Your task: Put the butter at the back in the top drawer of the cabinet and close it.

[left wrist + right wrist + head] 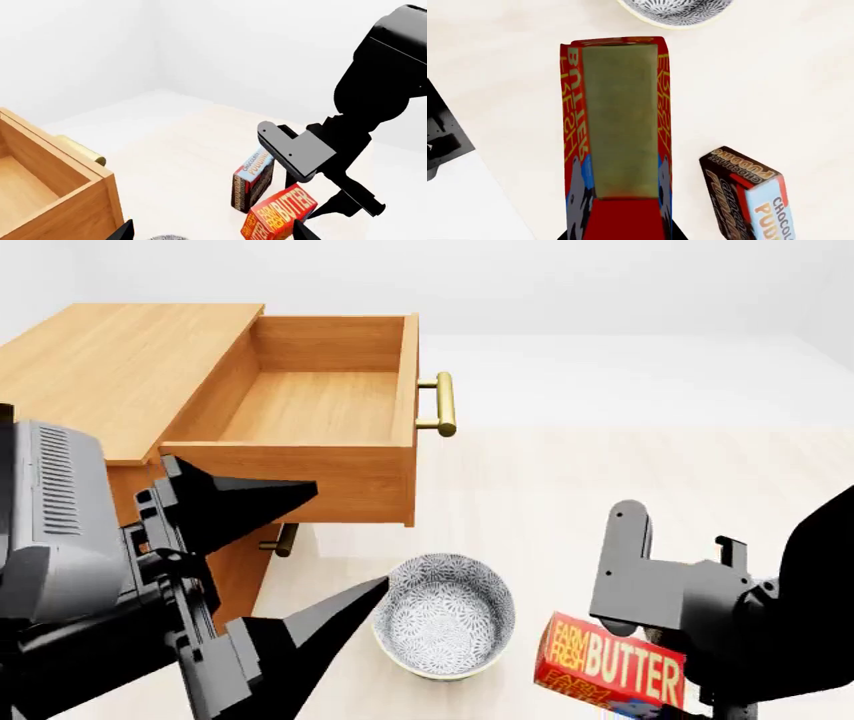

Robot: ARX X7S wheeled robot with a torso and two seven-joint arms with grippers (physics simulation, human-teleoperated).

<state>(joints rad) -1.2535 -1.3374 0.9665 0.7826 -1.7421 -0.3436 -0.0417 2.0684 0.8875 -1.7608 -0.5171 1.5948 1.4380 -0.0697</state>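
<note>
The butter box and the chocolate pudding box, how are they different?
The butter box is red with yellow letters; the chocolate pudding box is dark brown and blue. The butter box is held by the right gripper and looks lifted; the chocolate pudding box stands on the floor, touched by nothing. Both are small printed cardboard boxes.

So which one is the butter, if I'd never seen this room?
Start at the wooden cabinet with its top drawer pulled open, then look down past the patterned bowl. The butter is in the right gripper: red box, yellow lettering, unlike the blue-brown pudding box.
</note>
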